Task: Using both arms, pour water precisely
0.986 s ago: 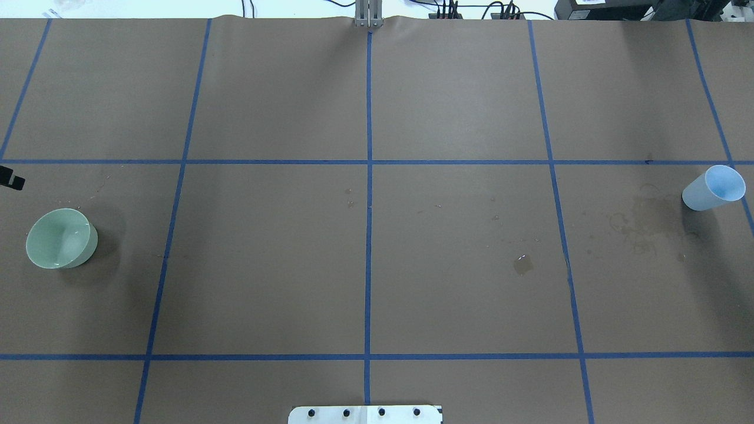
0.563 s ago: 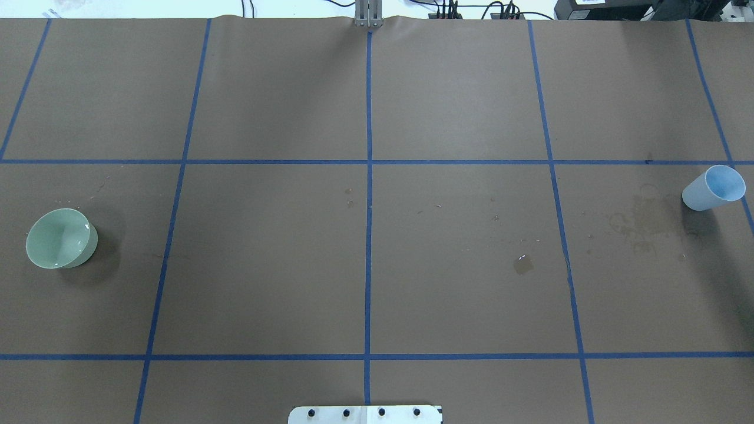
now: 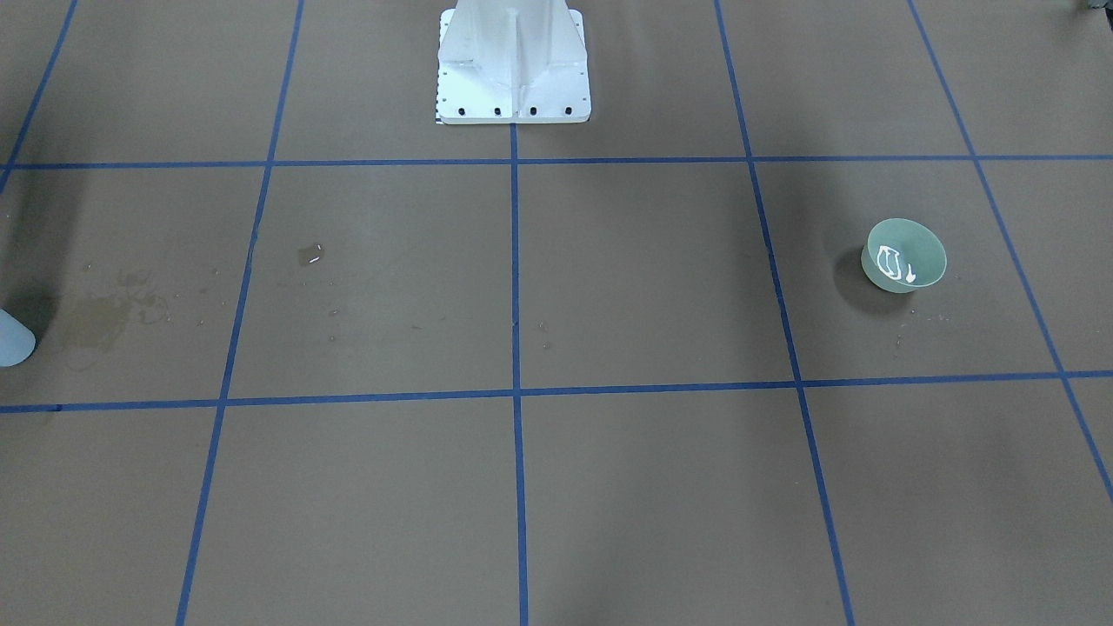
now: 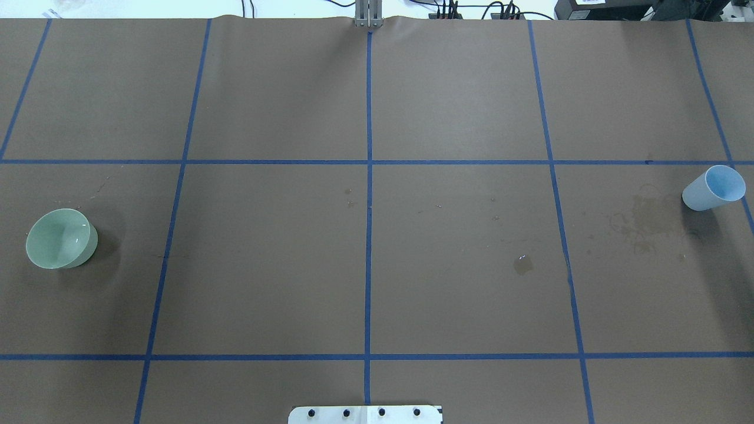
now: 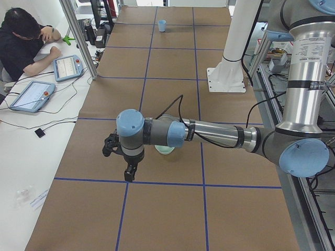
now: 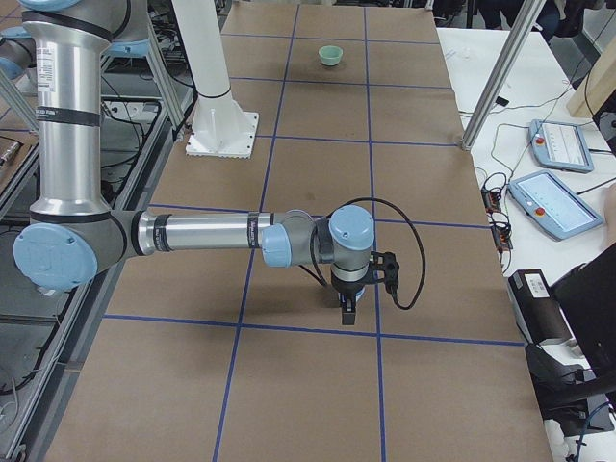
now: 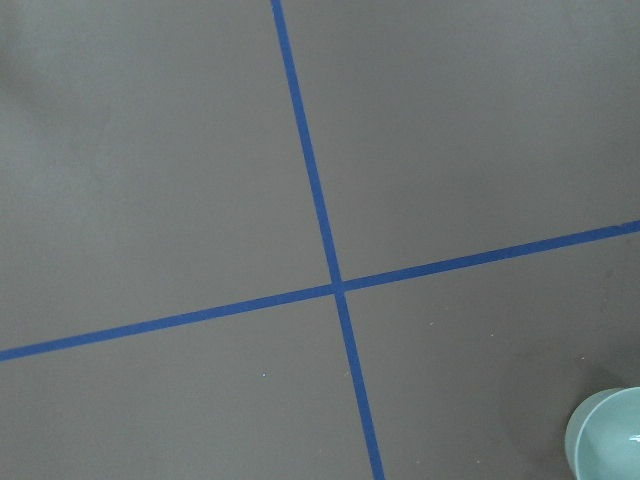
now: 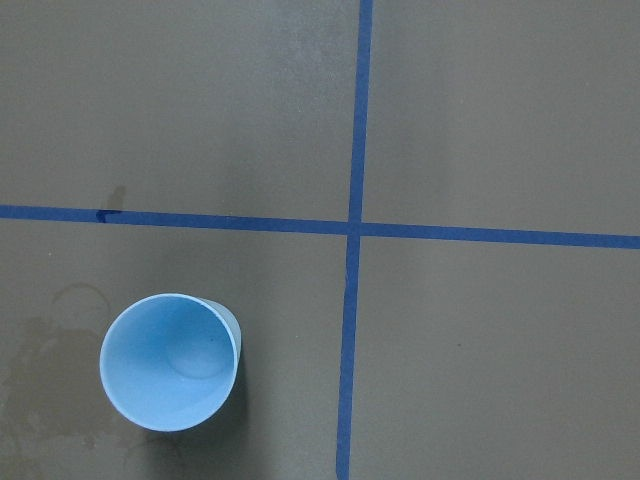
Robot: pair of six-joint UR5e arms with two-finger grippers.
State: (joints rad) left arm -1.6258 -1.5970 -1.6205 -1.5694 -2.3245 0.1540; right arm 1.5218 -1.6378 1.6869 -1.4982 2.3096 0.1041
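The right gripper [image 6: 348,313] hangs fingers-down at the end of the near arm in the right-end view, well above the brown paper [image 4: 459,94]. Nothing can be seen in its grasp. Whether its fingers are apart or together cannot be told from this side view.

Its wrist camera looks straight down on a pale blue cup [image 8: 170,362]. The cup is upright, mouth up, and sits toward the lower left of that view, not at its centre. The gripper does not show in the overhead view, so it seems to sit farther out from the white pedestal [image 3: 513,61] than the cup does. That would put the cup on the gripper's pedestal side. The right arm is plainly the nearer one to the cup. The cup's inside looks empty or nearly so.

On the same side, closer to the pedestal than the cup, a small puddle [image 4: 522,264] glints on the paper.

Far off on the pedestal's other side stands a mint green bowl [image 4: 61,238], upright. The water [image 3: 889,261] shows as pale curled reflections in its bottom.

The left gripper [image 5: 127,175] hangs near the bowl on the side away from the pedestal, not touching it. Its finger state cannot be told either.

Both vessels appear to stand free. To grasp the cup, the right gripper would likely have to travel toward the pedestal.
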